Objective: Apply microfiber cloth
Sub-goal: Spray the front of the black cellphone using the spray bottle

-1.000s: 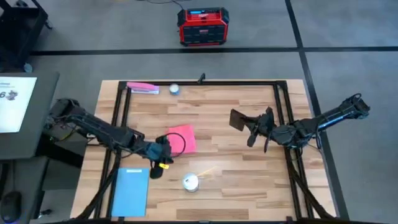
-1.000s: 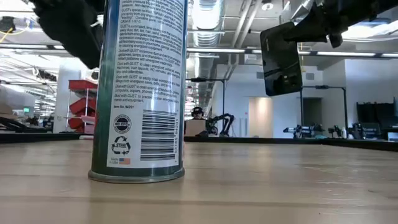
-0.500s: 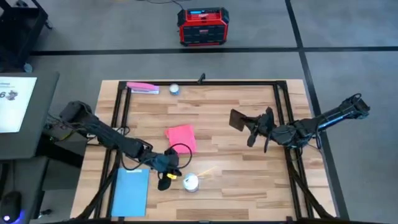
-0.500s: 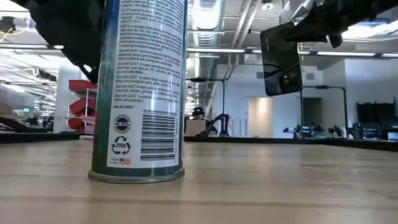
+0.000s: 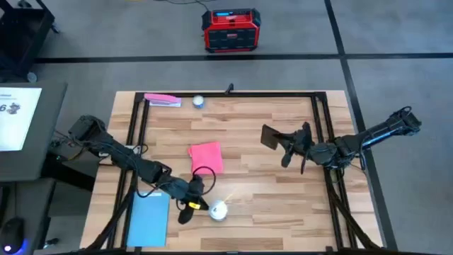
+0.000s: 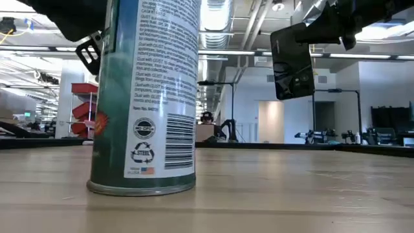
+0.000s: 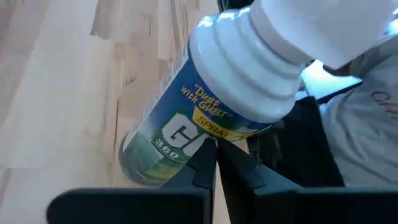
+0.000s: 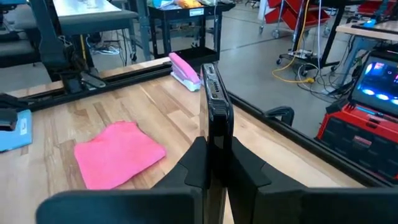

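The pink-red microfiber cloth [image 5: 207, 157] [image 8: 118, 154] lies flat on the wooden table, and no gripper touches it. My left gripper [image 5: 195, 205] [image 7: 213, 152] is shut, low by the near edge, with its fingertips at the side of a green-blue spray can [image 5: 217, 210] [image 6: 145, 97] that stands on its base. My right gripper [image 5: 287, 145] [image 8: 216, 149] is right of the cloth, above the table, shut on a black phone [image 5: 271, 136] [image 6: 293, 61]. My left gripper has its shut fingertips [image 7: 206, 155] against the labelled side [image 7: 186, 134] of the spray can, below the can's white shoulder. It comes from the table's left, slanting down. The can's base is on the table. My right gripper pinches the phone's upper end between its two fingers, one on each flat face. The fingers come about level from the table's right side. The phone stands on edge, lifted clear of the table.
A light-blue rectangle [image 5: 148, 218] lies at the near left. A flat pink strip [image 5: 163, 100] and a small round thing [image 5: 198, 101] lie by the far edge. A black frame [image 5: 318, 142] borders the table. A red box [image 5: 230, 30] stands on the floor beyond.
My left gripper has gone from beside the pink cloth toward the table's near edge and right, down to the spray can. The can has turned about on its base and shifted slightly. The cloth and the phone have stayed where they were.
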### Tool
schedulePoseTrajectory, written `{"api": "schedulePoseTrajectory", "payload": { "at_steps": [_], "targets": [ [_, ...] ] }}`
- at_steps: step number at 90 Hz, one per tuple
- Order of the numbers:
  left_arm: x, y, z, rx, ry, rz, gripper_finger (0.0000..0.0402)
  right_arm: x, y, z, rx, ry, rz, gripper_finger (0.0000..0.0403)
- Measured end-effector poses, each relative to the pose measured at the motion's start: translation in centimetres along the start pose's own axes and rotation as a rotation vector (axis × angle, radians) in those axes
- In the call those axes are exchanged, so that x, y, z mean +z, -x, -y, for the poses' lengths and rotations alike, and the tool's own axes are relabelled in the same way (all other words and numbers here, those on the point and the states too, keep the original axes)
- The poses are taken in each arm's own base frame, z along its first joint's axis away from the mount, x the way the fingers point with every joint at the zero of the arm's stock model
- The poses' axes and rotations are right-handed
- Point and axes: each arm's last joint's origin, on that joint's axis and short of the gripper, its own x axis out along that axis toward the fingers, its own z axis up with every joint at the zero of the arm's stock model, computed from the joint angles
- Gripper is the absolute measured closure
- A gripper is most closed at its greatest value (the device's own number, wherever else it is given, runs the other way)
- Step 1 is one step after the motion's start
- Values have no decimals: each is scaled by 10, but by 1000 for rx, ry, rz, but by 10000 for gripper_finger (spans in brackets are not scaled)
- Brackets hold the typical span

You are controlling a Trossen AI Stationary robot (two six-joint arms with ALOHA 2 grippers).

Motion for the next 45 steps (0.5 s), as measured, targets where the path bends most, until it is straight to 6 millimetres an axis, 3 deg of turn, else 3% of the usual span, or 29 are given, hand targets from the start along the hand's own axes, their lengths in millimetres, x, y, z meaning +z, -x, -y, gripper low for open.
{"api": "schedulePoseTrajectory", "payload": {
  "at_steps": [24,45],
  "targets": [
    [-1,0,3,-10,17,4,402,0,0,0,3,-5,-1,385],
    [10,0,-5,-4,-36,59,402,0,0,0,3,-8,-1,385]
  ]
}}
